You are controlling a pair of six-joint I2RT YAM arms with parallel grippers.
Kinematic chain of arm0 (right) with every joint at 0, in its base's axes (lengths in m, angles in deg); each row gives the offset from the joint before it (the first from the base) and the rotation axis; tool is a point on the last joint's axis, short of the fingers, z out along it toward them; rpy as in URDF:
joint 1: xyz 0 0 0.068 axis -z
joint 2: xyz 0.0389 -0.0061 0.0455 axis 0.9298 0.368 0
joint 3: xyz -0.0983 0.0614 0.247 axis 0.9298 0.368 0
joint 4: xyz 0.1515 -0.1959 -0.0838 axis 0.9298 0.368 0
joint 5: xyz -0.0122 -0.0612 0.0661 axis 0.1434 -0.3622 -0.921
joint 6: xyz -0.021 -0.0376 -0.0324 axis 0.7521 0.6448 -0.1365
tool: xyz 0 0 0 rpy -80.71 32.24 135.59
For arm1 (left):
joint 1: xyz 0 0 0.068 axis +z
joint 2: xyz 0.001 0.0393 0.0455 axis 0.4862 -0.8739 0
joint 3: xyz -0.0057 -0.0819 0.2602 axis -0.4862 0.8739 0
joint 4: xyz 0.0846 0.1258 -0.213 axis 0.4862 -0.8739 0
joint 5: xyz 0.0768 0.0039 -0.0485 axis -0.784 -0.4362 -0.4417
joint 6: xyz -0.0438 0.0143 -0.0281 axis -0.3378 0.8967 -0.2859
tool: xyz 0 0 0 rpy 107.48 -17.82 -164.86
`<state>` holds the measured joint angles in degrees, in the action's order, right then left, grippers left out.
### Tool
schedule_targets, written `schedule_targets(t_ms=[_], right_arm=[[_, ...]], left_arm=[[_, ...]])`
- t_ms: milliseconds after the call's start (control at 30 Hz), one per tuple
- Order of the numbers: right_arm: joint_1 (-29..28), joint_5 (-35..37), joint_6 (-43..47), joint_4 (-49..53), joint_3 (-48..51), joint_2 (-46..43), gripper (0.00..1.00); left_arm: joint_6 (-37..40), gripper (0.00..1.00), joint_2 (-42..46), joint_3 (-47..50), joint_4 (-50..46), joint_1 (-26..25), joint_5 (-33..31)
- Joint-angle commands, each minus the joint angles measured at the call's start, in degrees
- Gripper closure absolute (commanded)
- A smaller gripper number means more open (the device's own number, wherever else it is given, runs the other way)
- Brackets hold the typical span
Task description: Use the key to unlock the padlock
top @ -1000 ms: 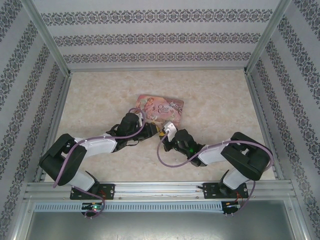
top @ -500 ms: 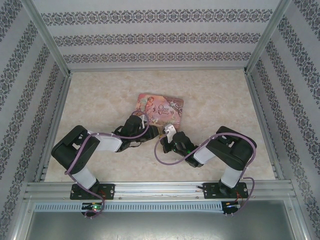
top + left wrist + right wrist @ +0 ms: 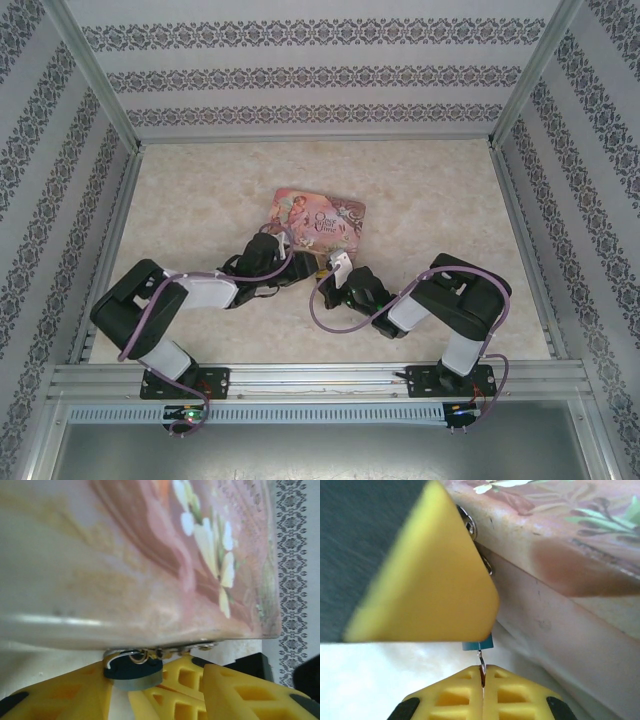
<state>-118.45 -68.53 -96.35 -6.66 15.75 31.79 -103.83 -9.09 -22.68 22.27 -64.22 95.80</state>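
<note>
The padlock [image 3: 133, 671] hangs at the near edge of the pink illustrated tin [image 3: 320, 215], which lies flat in the middle of the desk [image 3: 200, 200]. Its silvery shackle [image 3: 120, 655] hooks up into the small clasp rings under the tin's rim. The left fingers [image 3: 60, 695] are opening at the little teal body and do not pinch it. Opposite them, the right fingers [image 3: 455, 695] are pressed together on the key [image 3: 481, 661], a thin metal sliver running from their tips straight to the underside of the teal body.

Over the last second, seen from the top view, both wrists have stayed at the tin's front edge. The right arm has drawn its elbow in from far out on the right to a tighter fold, and the left elbow has shifted a little. The tin has barely turned. I read this as the approach being finished, with the work now at insertion or the turn. How deep the key sits cannot be told, and the shackle looks not yet sprung. The next move probably calls for a small twist of the right wrist. The risks are the thin key slipping or bending, or the tin being dragged along
</note>
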Motion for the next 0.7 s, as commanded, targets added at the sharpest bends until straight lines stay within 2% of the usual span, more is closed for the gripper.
schedule_targets(t_ms=[0,200,400,667], right_arm=[[-0.5,-1.6,-1.6,-5.2,0.3,1.0,1.0],[-0.5,-2.4,-3.1,-5.0,-0.1,0.8,1.0],[-0.7,-3.5,-4.6,-4.8,-1.0,0.7,1.0],[-1.1,-5.3,-9.6,-5.0,-1.4,-0.4,1.0]], left_arm=[[-0.2,0.47,5.2,1.0,-1.6,0.1,3.3],[0.2,0.39,13.5,4.5,-5.4,1.9,1.9],[1.5,0.36,21.0,6.2,-11.7,3.0,0.8],[-5.0,0.35,32.4,12.1,-13.9,4.5,-5.5]])
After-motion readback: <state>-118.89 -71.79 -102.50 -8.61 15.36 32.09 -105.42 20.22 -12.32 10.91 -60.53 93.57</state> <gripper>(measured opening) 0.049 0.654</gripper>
